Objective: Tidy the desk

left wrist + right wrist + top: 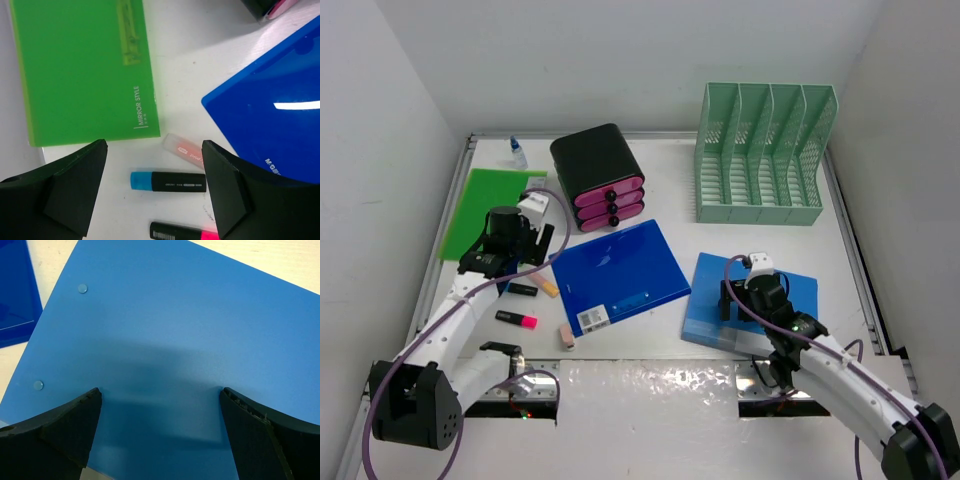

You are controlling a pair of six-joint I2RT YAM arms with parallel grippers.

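My left gripper (154, 165) stands open and empty above the desk (670, 200), the white top filling the middle of the top view. In its wrist view, the green folder (80, 70) at upper left reads "MIRROR STYLE", the dark blue folder (270, 110) at right shows lettering I read as "M" and "G", and the black marker (170, 181) at lower centre carries print too small to read. My right gripper (160, 390) is spread wide, holding nothing, over the light blue folder (175, 330), whose visible surface is unlabelled.

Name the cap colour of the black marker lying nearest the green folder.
The cap is light blue, clearest in the left wrist view.
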